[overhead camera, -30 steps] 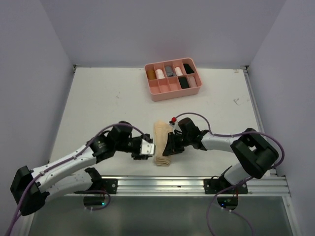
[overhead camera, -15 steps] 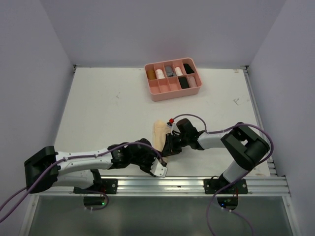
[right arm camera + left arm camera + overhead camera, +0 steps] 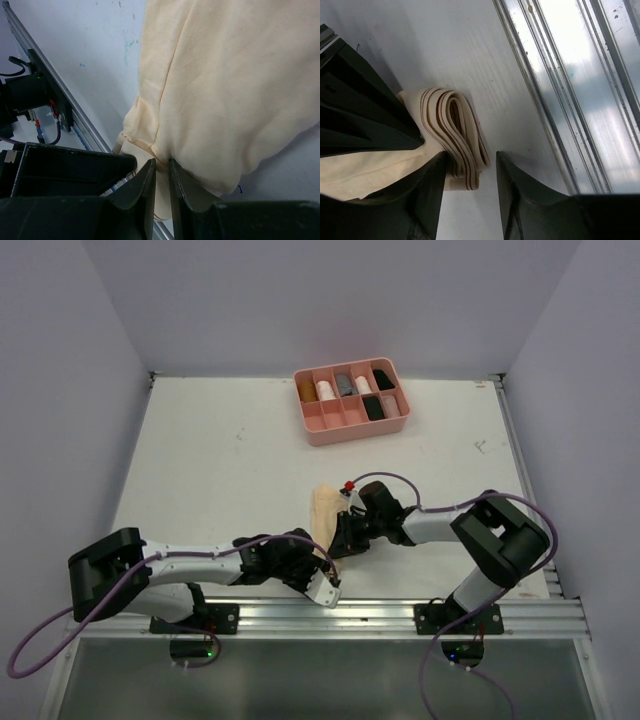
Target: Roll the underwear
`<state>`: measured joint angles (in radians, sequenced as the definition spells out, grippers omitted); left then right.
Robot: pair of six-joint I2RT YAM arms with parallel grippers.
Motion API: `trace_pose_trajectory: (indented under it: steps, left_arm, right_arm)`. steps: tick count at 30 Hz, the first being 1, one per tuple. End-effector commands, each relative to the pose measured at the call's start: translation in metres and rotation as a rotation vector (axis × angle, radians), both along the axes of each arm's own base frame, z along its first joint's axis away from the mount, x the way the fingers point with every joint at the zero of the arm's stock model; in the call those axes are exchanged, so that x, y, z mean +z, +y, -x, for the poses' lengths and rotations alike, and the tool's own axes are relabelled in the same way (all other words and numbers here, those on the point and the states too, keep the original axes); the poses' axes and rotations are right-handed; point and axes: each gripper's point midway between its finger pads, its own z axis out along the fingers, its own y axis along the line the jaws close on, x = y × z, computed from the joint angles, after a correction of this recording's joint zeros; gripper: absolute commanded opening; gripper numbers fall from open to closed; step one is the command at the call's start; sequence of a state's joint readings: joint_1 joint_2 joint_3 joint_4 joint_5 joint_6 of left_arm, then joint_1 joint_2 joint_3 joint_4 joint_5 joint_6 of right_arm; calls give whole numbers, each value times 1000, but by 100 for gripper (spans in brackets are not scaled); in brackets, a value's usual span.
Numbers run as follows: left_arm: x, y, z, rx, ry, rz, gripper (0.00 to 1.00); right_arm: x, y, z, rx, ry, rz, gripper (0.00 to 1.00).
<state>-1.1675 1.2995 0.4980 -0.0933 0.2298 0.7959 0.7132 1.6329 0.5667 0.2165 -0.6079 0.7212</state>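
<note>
The tan underwear (image 3: 324, 508) lies on the white table (image 3: 220, 460), in the lower middle of my overhead view, a long pale strip running from just below the centre down toward the bottom edge. Its lower end is folded over on itself. In the left wrist view that end shows as a thick loop of cloth with brown stripes along the band.

The right gripper (image 3: 161, 170) comes in from the right of the overhead frame and has the cloth. Its jaws are almost together, with a fold of the tan fabric nipped between the tips, and the rest of the garment spreads out above them in the right wrist view.

The left gripper (image 3: 325, 590) sits at the garment's lower end, just above the aluminium rail (image 3: 400, 615). Its fingers (image 3: 427, 200) stand apart. The striped loop pokes into the gap and touches the finger at lower left, while bare table shows beside the other finger, so I read it as holding nothing.

Well apart, at the upper middle of the overhead frame, a pink tray (image 3: 350, 430) holds small rolls in several compartments.
</note>
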Motion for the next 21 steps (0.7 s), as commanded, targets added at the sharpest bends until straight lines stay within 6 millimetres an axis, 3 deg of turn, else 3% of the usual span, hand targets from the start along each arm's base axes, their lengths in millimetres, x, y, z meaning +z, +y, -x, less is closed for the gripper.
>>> trace_pose_trajectory:
  steps: [1,3,4,5,9,10,12,13,15,16,19,20,21]
  left_arm:
    - [-9,-3,1,-43,-13,-14,46]
    - [-15,-2,3,-52,7,-50,38]
    - [-17,-1,3,-51,11,-64,27]
    - [-21,1,4,-54,28,-99,23]
    - [-32,17,18,-73,120,-222,3]
    - [-33,20,21,-70,140,-236,0]
    - [-31,25,31,-61,197,-246,0]
    - [-28,24,34,-62,216,-242,0]
    - [-22,29,44,-55,298,-248,0]
    - [-19,29,46,-55,328,-247,0]
    - [-7,31,44,-14,467,-249,0]
    - [-1,30,48,-12,547,-261,0]
    - [2,32,39,18,586,-255,0]
  right_arm:
    - [-5,-8,0,-5,-9,64,22]
    - [-3,-6,1,0,-3,57,22]
    - [-1,-5,0,1,-4,52,22]
    - [1,-4,0,1,-3,47,24]
    - [26,-8,-14,-32,-78,51,32]
    - [48,-7,-22,-43,-139,23,35]
    - [57,-24,-31,-70,-182,73,42]
    - [80,-26,-37,-82,-247,41,45]
    - [89,-44,-38,-92,-298,85,50]
    - [104,-48,-38,-94,-346,76,52]
    - [105,-65,-24,-61,-372,126,54]
    - [115,-69,-19,-59,-403,106,54]
    - [115,-73,-10,-51,-392,110,54]
